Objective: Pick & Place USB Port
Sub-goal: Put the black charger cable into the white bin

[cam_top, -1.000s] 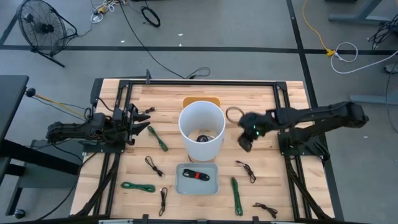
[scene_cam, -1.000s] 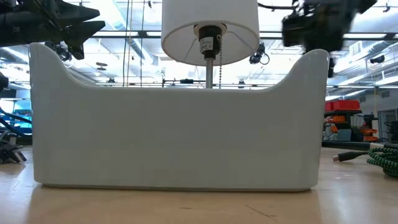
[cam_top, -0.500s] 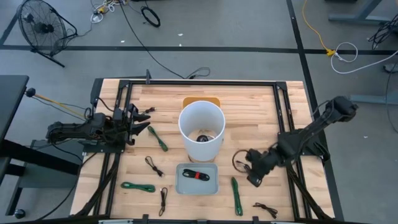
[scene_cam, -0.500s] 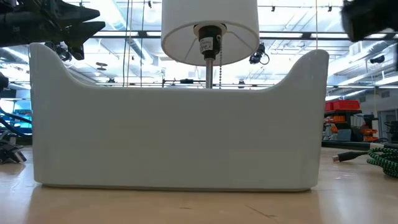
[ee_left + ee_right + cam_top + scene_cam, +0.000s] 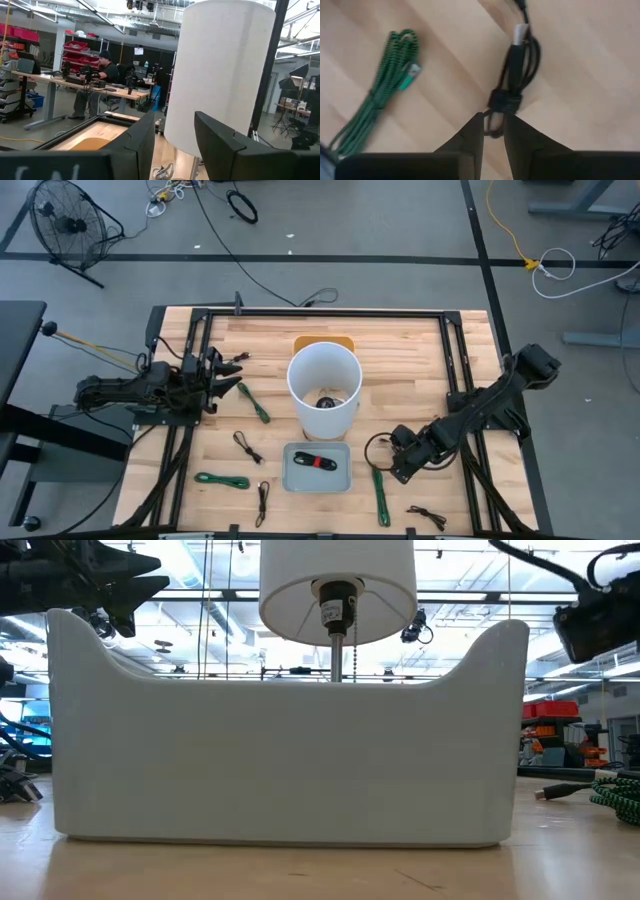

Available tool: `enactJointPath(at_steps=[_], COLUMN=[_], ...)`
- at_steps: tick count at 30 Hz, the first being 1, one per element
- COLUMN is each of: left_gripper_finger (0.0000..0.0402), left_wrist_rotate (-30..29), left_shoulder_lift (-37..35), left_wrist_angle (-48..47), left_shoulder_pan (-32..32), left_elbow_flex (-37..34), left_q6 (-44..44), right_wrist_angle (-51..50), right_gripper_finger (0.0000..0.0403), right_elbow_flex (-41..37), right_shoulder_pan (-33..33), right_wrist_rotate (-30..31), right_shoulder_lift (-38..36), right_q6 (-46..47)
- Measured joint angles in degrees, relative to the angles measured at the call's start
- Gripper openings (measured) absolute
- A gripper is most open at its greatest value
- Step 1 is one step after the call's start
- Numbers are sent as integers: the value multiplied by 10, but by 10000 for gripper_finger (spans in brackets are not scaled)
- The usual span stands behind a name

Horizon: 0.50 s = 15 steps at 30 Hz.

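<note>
My right gripper hovers above the near right part of the table, fingers pointing down and narrowly open. In the right wrist view its fingertips stand on either side of the end loop of a bundled black USB cable lying flat on the wood. The gripper is close above the tabletop. A grey tray with a black and red cable inside sits just left of it. My left gripper waits, open, at the table's left side.
A white lamp shade stands mid-table behind the tray. A green cable lies right beside the black one. More bundled cables lie around: black, green, black, green.
My right gripper swung from beside the lamp shade toward the table's near edge and came down. It now hovers over the black cable right of the tray, having drifted slightly left in the last half second. The cables lie still.
</note>
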Motion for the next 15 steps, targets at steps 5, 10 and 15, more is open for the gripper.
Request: enactJointPath(at_steps=[5, 10, 15], left_gripper_finger=[144, 144, 144], left_wrist_rotate=[0, 0, 0], left_shoulder_lift=[0, 0, 0], left_wrist_angle=[-2, -3, -3], left_shoulder_pan=[0, 0, 0], left_elbow_flex=[0, 0, 0], left_q6=[0, 0, 0], right_wrist_angle=[-7, -5, -5], right_gripper_finger=[75, 78, 101], right_elbow_flex=[0, 0, -1], right_shoulder_pan=[-7, -6, -6], right_wrist_rotate=[15, 33, 47], right_shoulder_lift=[2, 2, 2], right_q6=[2, 0, -2])
